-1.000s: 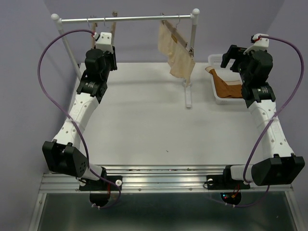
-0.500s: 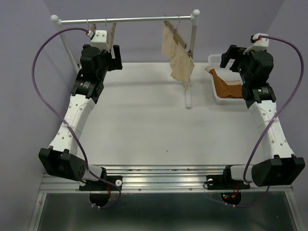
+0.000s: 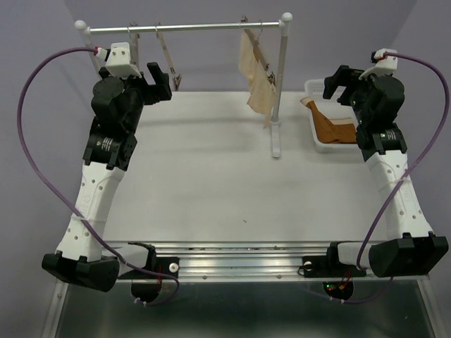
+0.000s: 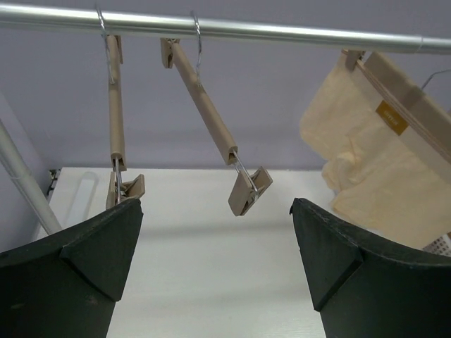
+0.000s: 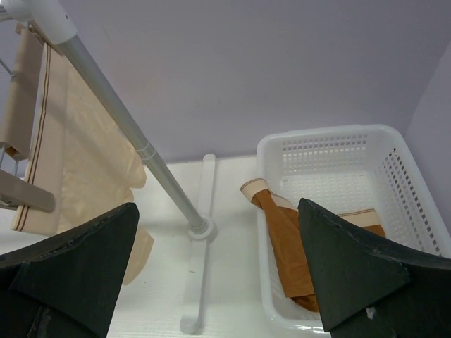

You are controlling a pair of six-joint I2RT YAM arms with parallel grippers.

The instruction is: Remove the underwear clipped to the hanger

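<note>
The rust-brown underwear [image 3: 331,129] lies loose in the white basket [image 3: 312,86], one paler edge draped over the rim; the right wrist view shows it as well [image 5: 290,243]. Two bare light-wood hangers hang at the rail's left end. The tilted hanger [image 4: 206,113] ends in a light-wood clip [image 4: 249,191] that holds nothing, and the other hanger [image 4: 115,105] hangs steeper. My left gripper [image 3: 163,79] is open just below and in front of them, nothing between its fingers [image 4: 91,260]. My right gripper [image 3: 340,88] hovers open above the basket's left side.
A pale cream garment [image 3: 257,77] stays clipped to a third hanger near the rail's right end. The rail [image 3: 190,28] rests on white posts; the right post [image 3: 280,84] has a foot [image 3: 275,144] on the table beside the basket.
My left gripper has opened and its arm has swung left and back, away from the tilted hanger, which hangs free now. The right arm has barely moved.
</note>
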